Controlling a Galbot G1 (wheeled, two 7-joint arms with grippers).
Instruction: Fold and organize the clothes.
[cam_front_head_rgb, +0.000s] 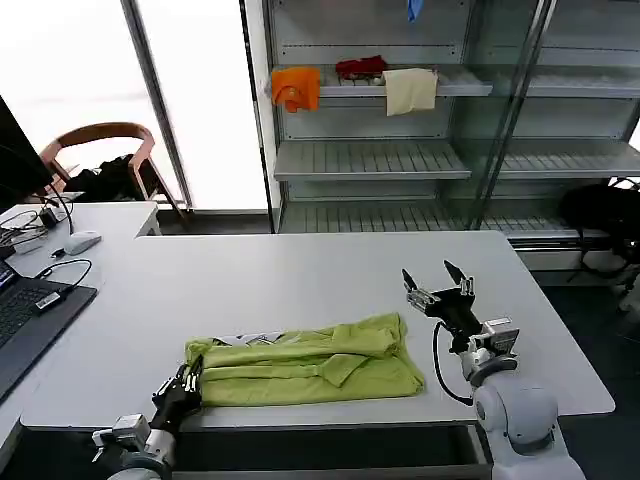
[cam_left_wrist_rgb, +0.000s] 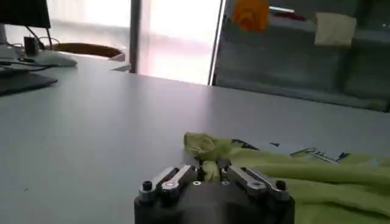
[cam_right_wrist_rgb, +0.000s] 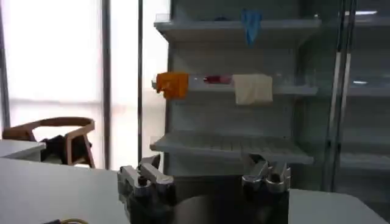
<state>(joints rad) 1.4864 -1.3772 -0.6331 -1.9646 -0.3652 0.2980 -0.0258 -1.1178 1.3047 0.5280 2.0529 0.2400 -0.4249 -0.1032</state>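
The clothes are one lime yellow-green T-shirt (cam_front_head_rgb: 310, 365), folded into a long band near the table's front edge, with a bit of white-and-grey print showing along its far side. My left gripper (cam_front_head_rgb: 190, 381) is at the shirt's left end, low over the table and shut on a bunched corner of the shirt (cam_left_wrist_rgb: 317, 176). In the left wrist view the fabric sits pinched between that gripper's (cam_left_wrist_rgb: 210, 169) fingers. My right gripper (cam_front_head_rgb: 436, 284) stands open just right of the shirt, pointing forward and holding nothing. In its own wrist view, the right gripper (cam_right_wrist_rgb: 204, 175) faces the shelves.
A laptop (cam_front_head_rgb: 20, 320), cables and a mouse (cam_front_head_rgb: 80, 241) lie at the table's left. Behind the table stands a shelf unit (cam_front_head_rgb: 370, 160) with an orange cloth (cam_front_head_rgb: 296, 87), a red item (cam_front_head_rgb: 360, 67) and a cream cloth (cam_front_head_rgb: 410, 90). A wooden chair (cam_front_head_rgb: 100, 150) stands at back left.
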